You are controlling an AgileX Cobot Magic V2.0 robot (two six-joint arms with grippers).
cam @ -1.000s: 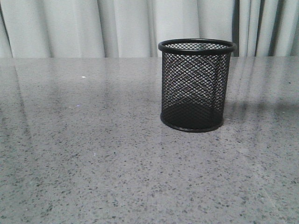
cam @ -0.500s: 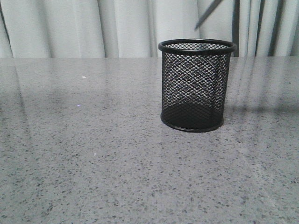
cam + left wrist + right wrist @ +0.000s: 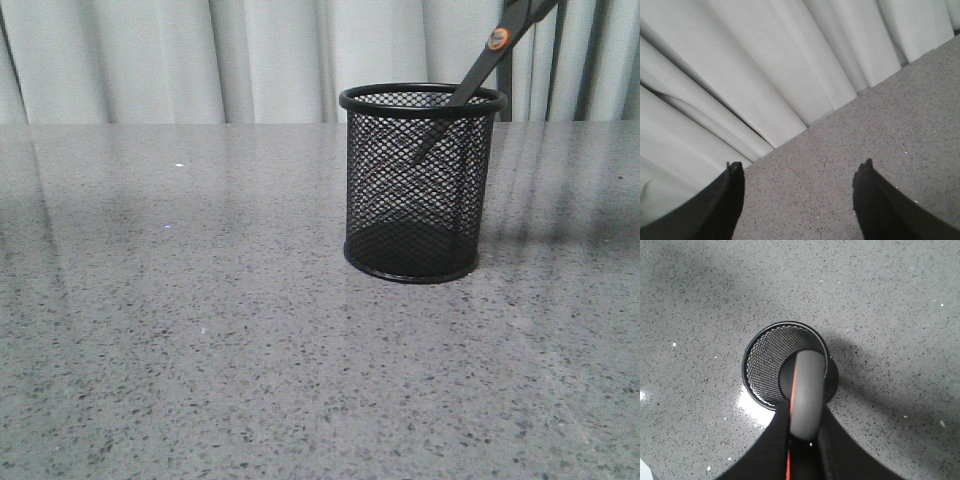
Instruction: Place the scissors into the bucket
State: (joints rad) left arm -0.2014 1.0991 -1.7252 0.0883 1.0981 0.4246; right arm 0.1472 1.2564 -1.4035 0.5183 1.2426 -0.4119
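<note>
The black wire-mesh bucket [image 3: 419, 180] stands upright on the grey speckled table. The scissors [image 3: 480, 66], dark with an orange pivot, slant down from the upper right, blade tip inside the bucket below its rim. In the right wrist view my right gripper [image 3: 804, 432] is shut on the scissors' grey handle [image 3: 805, 395], held above the bucket's [image 3: 767, 367] opening. The right gripper itself is out of the front view. My left gripper [image 3: 799, 175] is open and empty, over bare table near the curtain.
The grey speckled table [image 3: 200, 330] stretches wide to the left and front of the bucket. A pale curtain [image 3: 250, 60] hangs along the table's far edge, also in the left wrist view [image 3: 765, 75].
The scissors have come down from the upper right; a second ago none showed, then only the blade tip above the rim, now the tip is inside the bucket.
</note>
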